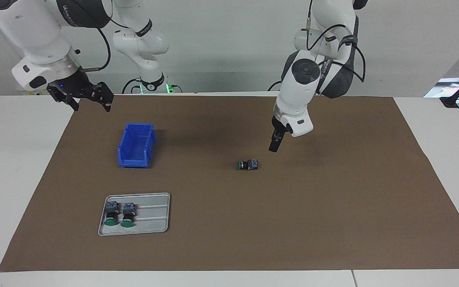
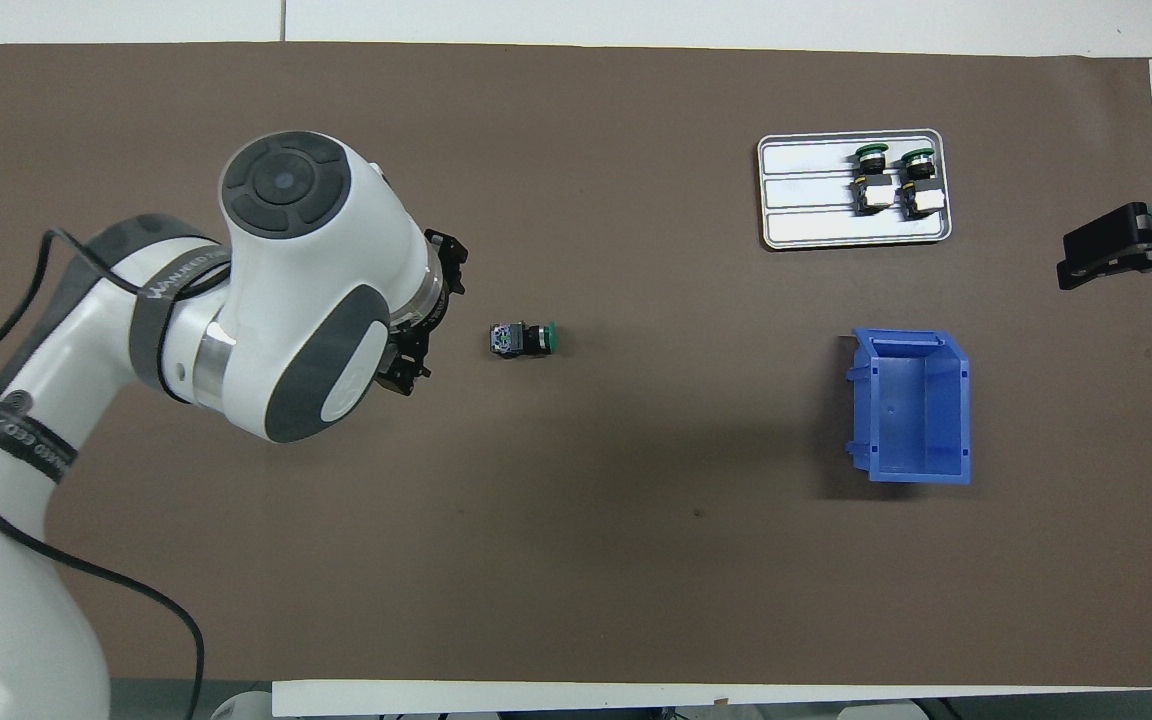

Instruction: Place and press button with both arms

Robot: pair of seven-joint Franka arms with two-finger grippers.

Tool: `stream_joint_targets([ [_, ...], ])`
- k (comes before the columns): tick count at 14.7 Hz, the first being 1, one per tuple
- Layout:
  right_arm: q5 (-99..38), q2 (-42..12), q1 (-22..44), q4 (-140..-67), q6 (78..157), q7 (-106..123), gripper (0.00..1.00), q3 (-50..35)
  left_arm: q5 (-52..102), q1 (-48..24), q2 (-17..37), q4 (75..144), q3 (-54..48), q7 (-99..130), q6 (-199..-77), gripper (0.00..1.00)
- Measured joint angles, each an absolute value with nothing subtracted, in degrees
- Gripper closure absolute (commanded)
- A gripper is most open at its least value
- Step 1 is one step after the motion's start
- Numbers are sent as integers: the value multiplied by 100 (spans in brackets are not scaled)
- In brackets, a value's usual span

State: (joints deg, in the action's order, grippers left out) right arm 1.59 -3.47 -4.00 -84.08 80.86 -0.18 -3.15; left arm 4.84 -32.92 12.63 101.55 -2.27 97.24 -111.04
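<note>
- Left hand (image 1: 274,148), fingers apart and empty, hangs over the table (image 1: 333,223) just beside the button (image 1: 248,164), which lies on its side, ungrasped.
- Right hand (image 1: 90,99), open and empty, waits near the blue bin (image 1: 136,145).
- Tray (image 1: 161,229), farthest, holds two buttons (image 1: 118,214); by the look of it, placing and pressing remain.

- The button (image 1: 248,164) lay on its side on the brown mat, green cap toward the right arm's end.
- Two twin buttons (image 1: 118,213) lay side by side in a grey tray (image 1: 153,229).

Both arms (image 1: 305,79) are glossy white with dark grey joint covers, looping black cables, and small black tools (image 1: 276,144).
</note>
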Motion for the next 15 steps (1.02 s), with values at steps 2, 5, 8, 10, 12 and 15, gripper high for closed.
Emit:
stream_joint_targets([
  [2, 169, -347, -401, -8408, 8088, 99, 1, -314, 514, -3469, 1582, 10029, -227, 10224, -11244, 2],
  [5, 175, -347, -401, -8413, 8088, 138, 1, -314, 555, -3677, 2082, 9810, -224, 10930, -11573, 2],
  [8, 176, -347, -401, -8421, 8103, 138, 1, -313, 557, -3764, 2391, 9730, -219, 11457, -11844, 2],
  [10, 176, -347, -401, -8434, 8131, 138, 1, -313, 557, -3764, 2508, 9704, -208, 11605, -11926, 3],
  [12, 176, -347, -408, -8450, 8131, 138, 1, -313, 557, -3764, 2583, 9699, -201, 11753, -12078, 8],
  [15, 175, -347, -414, -8452, 8131, 138, 1, -310, 557, -3765, 2622, 9697, -201, 11847, -12235, 11],
])
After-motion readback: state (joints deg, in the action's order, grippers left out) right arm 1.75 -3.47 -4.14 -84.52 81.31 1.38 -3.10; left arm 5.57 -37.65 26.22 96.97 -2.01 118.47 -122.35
